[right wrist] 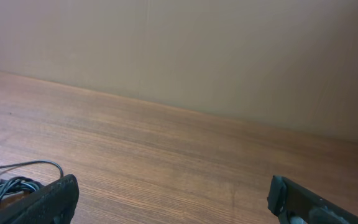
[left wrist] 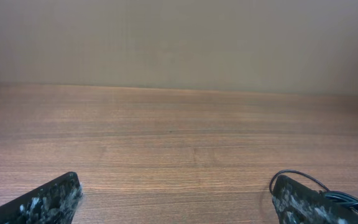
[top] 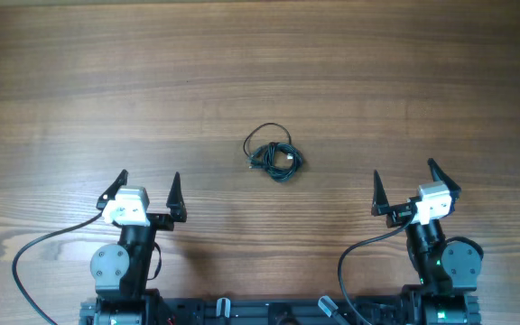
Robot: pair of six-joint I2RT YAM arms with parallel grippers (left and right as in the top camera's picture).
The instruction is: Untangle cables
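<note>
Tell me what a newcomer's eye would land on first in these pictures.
A small dark tangle of thin cables lies near the middle of the wooden table. Closer to the robot's bases, the left pincer and the right pincer flank it. Both are wide open, holding nothing and clear of the tangle.

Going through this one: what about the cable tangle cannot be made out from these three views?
Overhead: the cables are too small to count cords, find plug ends or trace crossings.
Left wrist: the bunch is cut by the bottom edge and partly hidden behind a finger of the left tool.
Right wrist: only a loop and part of the bunch show; a finger of the right tool and the edge hide the rest.
</note>
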